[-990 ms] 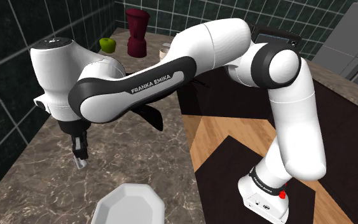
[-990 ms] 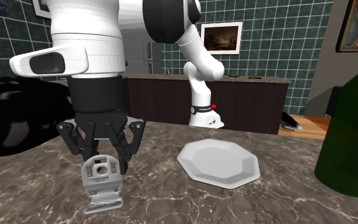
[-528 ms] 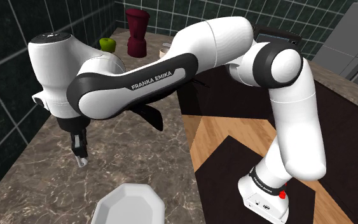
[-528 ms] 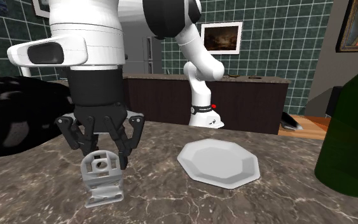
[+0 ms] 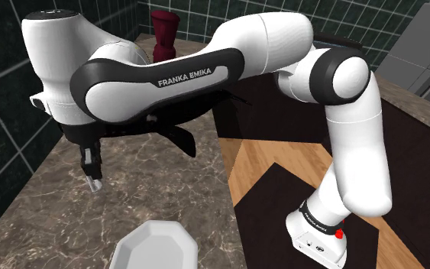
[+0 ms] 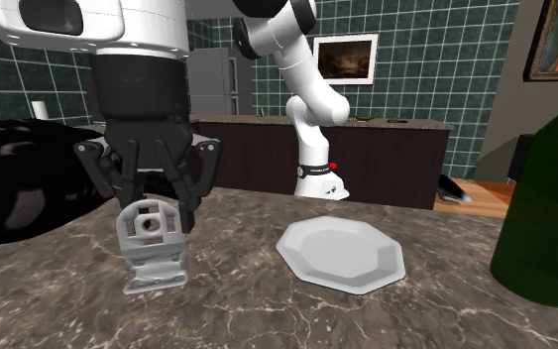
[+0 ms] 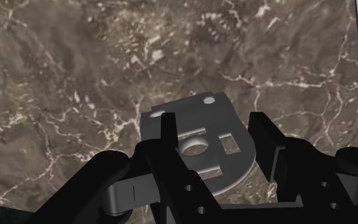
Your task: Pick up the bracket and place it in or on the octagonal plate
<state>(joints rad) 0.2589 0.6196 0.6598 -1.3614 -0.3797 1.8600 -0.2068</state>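
Observation:
A light grey bracket with a round hole in its upright part hangs just above the brown marble counter, clasped between the black fingers of my gripper. In the shoulder view the gripper points down near the counter's left side, with the bracket's tip showing below it. The wrist view has the bracket lying between the two fingers, with marble beneath. The white octagonal plate rests on the counter to the second exterior view's right of the gripper, and near the shoulder view's bottom edge.
A tall dark green bottle stands at the second exterior view's right edge. A dark red vase sits at the counter's far end. A black shape lies at the left. The counter's edge drops to wooden floor.
The gripper has risen, carrying the bracket up off the counter and slightly toward the second exterior view's left. The plate has not moved.

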